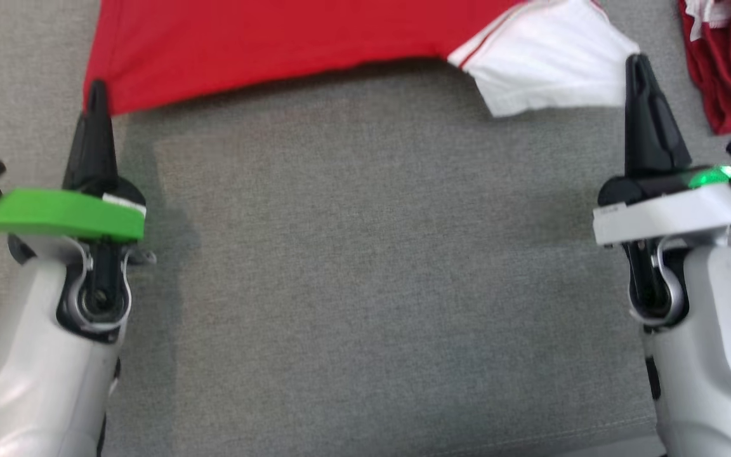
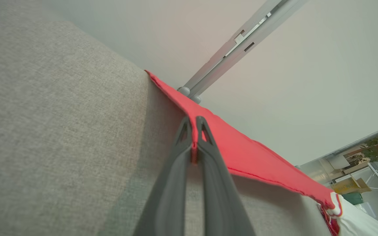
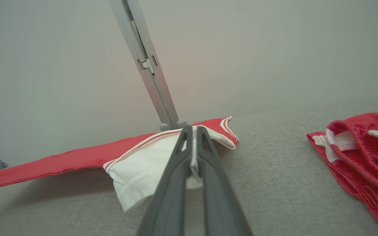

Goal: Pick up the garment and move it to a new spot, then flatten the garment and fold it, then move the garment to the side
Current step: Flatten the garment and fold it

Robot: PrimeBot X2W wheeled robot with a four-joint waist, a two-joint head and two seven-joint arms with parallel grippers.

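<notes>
A red garment (image 1: 264, 44) with a white sleeve (image 1: 549, 70) stretches across the top of the head view, its near edge lifted off the grey surface and casting a shadow. My left gripper (image 1: 97, 89) is shut on its red hem corner; in the left wrist view the left gripper (image 2: 194, 123) pinches the red garment (image 2: 241, 150). My right gripper (image 1: 638, 63) is shut on the white sleeve's edge, and in the right wrist view the right gripper (image 3: 192, 131) clamps the white cloth of the garment (image 3: 143, 157).
The grey fabric-covered table (image 1: 365, 254) spreads between my arms. A second crumpled red and white garment (image 1: 730, 63) lies at the far right, also as a crumpled garment (image 3: 363, 154) in the right wrist view. A metal post (image 3: 149, 68) stands behind the table.
</notes>
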